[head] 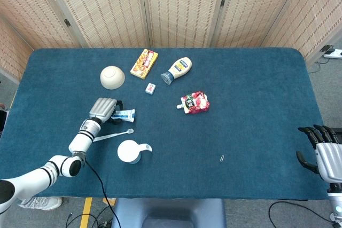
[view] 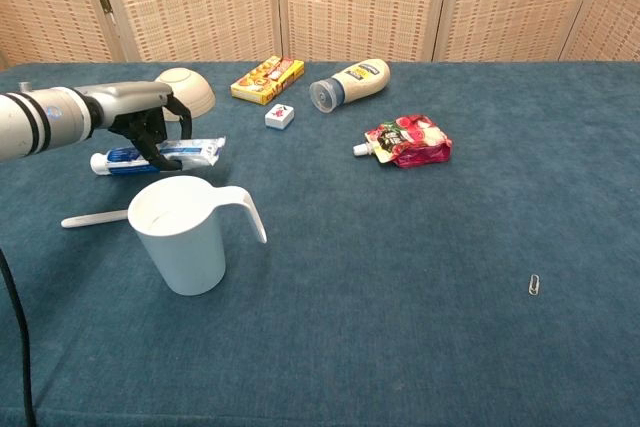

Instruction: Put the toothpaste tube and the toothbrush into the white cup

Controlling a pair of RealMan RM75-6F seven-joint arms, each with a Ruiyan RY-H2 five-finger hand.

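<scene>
The toothpaste tube (view: 155,155) is gripped by the left hand (view: 140,115), whose fingers are curled around it from above, and is held level just above the surface (view: 420,267), behind the white cup (view: 185,234). The toothbrush (view: 96,218) is left lying beside the cup. The right hand (head: 323,153) is seen at the surface's right edge, fingers spread, with nothing held.

Left hand (head: 103,109) palm-down, fingers (view: 150,142) curled; right hand (head: 326,155) idle, fingers spread.
</scene>
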